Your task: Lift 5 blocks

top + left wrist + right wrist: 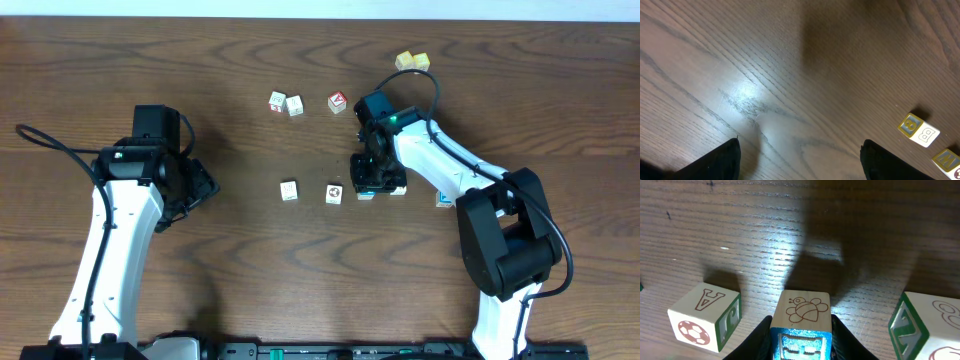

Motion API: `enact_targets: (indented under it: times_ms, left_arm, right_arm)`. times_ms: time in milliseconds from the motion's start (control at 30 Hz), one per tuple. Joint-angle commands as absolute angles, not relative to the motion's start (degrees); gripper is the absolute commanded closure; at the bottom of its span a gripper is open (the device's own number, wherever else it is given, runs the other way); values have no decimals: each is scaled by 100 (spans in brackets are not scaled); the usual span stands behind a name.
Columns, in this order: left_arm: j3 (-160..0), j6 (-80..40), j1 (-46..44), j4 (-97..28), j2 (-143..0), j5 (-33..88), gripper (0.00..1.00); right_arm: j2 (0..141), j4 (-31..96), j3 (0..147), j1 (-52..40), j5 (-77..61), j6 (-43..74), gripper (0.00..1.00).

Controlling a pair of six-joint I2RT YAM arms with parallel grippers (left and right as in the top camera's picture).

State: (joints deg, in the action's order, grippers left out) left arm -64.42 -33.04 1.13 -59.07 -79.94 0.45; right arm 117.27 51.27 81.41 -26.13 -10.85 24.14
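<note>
right gripper (801,342) was opening around the bee block (801,307), just right of centre on the table (300,270) (small stiff wooden cube, likely light, smooth faces could slip, so take flat opposite sides, mid-height), left gripper (799,155) gaped wide at left.

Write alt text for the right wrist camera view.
The right gripper is opening around the bee cube, whose near face is bright blue. On the wooden table, the A cube with a football picture sits at picture left, and a green-lettered cube is cut off at right.
</note>
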Motion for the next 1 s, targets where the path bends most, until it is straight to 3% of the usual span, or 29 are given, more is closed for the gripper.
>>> enact_targets:
  times_ms: [0, 233, 667, 800, 867, 933, 967]
  left_arm:
    - [-6506, -3332, 139, -5931, -7972, -51, 23]
    - [-6506, -3332, 139, -5931, -7972, -51, 23]
    - [-6506, -3332, 139, -5931, -7972, -51, 23]
    - [-6506, -3332, 139, -5931, -7972, -51, 23]
    - [-6506, -3332, 139, -5931, -7972, -51, 23]
    - [-6506, -3332, 139, -5931, -7972, -51, 23]
    - [-6506, -3332, 139, -5931, -7972, -51, 23]
  right_arm:
    - [11795, 5122, 8136, -2720, -773, 2460, 69]
    - [11795, 5146, 8165, -2709, -779, 2475, 57]
    - [11795, 6289, 9411, -2508, -801, 2475, 50]
    - [11795, 6783, 9880, -2246, -797, 2274, 39]
    - [11795, 7004, 9918, -2021, -788, 2051, 39]
    - [11795, 7078, 9806, -1852, -705, 1920, 48]
    - [11795, 7072, 9717, -1778, -652, 1922, 58]
